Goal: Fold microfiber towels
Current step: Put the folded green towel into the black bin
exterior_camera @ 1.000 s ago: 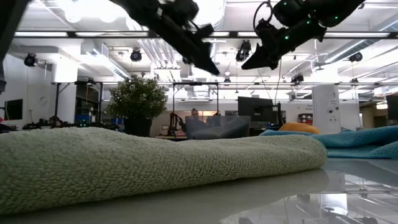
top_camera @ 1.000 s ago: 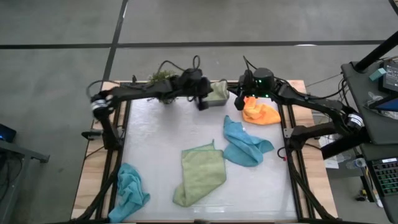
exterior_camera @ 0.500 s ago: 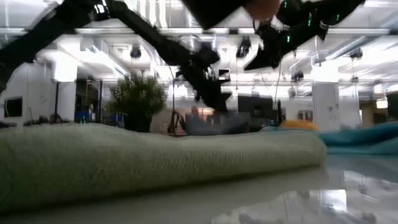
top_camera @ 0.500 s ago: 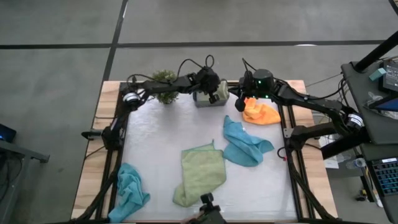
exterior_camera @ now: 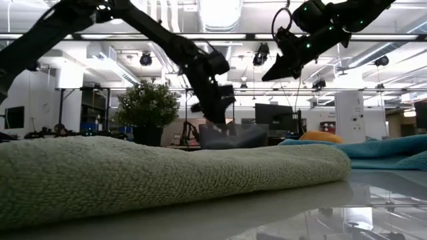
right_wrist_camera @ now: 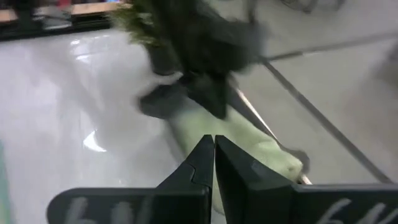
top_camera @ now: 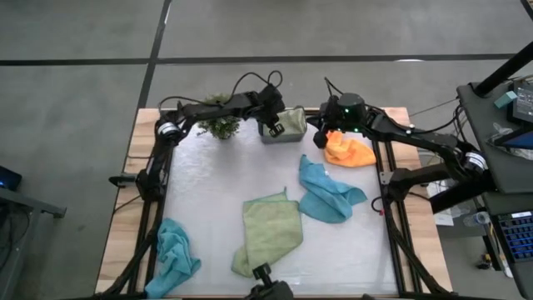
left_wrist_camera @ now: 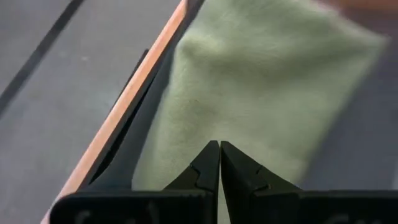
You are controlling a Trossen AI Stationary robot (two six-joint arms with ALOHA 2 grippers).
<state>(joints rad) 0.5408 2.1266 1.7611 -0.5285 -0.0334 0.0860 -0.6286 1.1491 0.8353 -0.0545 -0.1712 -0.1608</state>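
My closed left gripper (top_camera: pixel 271 129) has shifted onto the grey bin (top_camera: pixel 283 136) holding 1 green towel (top_camera: pixel 291 125); my right gripper (top_camera: pixel 320 138), closed and empty, hovers by the orange towel (top_camera: pixel 348 151). Front green towel (top_camera: pixel 268 231) lies lengthwise front-to-back, unchanged.

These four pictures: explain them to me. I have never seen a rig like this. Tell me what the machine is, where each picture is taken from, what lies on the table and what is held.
It is a two-armed robot at a table. One picture looks straight down, one looks level across the tabletop, and two come from cameras on the wrists. The left gripper is over the grey bin at the far edge, where a light green towel lies; the right gripper is beside an orange towel. Both are shut and hold nothing. Also on the table are a second green towel, two teal-blue towels and a potted plant.
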